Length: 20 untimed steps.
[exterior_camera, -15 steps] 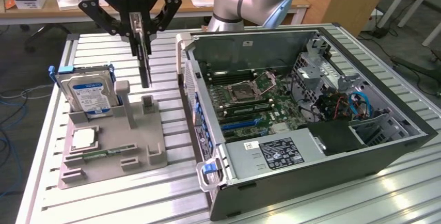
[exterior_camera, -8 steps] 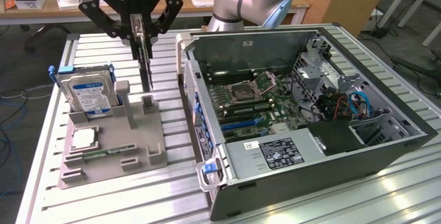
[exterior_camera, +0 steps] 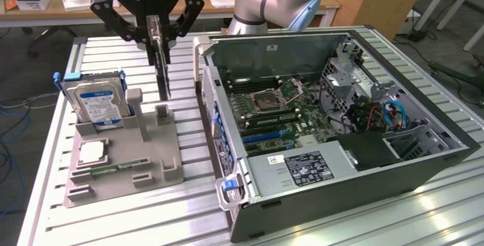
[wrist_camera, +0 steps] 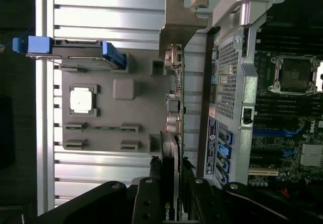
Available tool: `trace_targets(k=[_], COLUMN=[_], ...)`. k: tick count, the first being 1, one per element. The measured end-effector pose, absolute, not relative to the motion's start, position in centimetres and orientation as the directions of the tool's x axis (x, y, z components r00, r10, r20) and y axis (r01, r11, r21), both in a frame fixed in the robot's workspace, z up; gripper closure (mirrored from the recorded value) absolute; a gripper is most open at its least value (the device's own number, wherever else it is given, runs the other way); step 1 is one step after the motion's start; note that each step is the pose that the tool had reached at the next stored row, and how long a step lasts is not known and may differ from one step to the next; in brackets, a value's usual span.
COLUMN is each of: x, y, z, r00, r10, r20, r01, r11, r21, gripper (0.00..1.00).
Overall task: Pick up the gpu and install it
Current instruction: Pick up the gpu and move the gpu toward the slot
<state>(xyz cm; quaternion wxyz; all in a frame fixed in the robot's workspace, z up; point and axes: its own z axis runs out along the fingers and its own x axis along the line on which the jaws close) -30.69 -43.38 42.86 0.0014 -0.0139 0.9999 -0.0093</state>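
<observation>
Exterior view: gpu (exterior_camera: 162,73) upright betw. gripper (exterior_camera: 157,39) fingers.

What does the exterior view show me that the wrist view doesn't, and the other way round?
The exterior view adds the labelled power supply and blue cables inside the computer case. The wrist view adds the flat face of the gpu's silver bracket. Both share the gripper shut on the gpu, the hard drive standing in the grey holder, and the motherboard's processor socket.
</observation>
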Motion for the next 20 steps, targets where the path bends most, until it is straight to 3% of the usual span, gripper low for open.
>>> trace_targets(k=[20], x=[-28.0], y=[-43.4], z=[42.9], r00=[-1.0], r10=[-0.028], r20=[-0.003], r01=[-0.028], r11=[0.999], r21=[-0.019], gripper=[0.74])
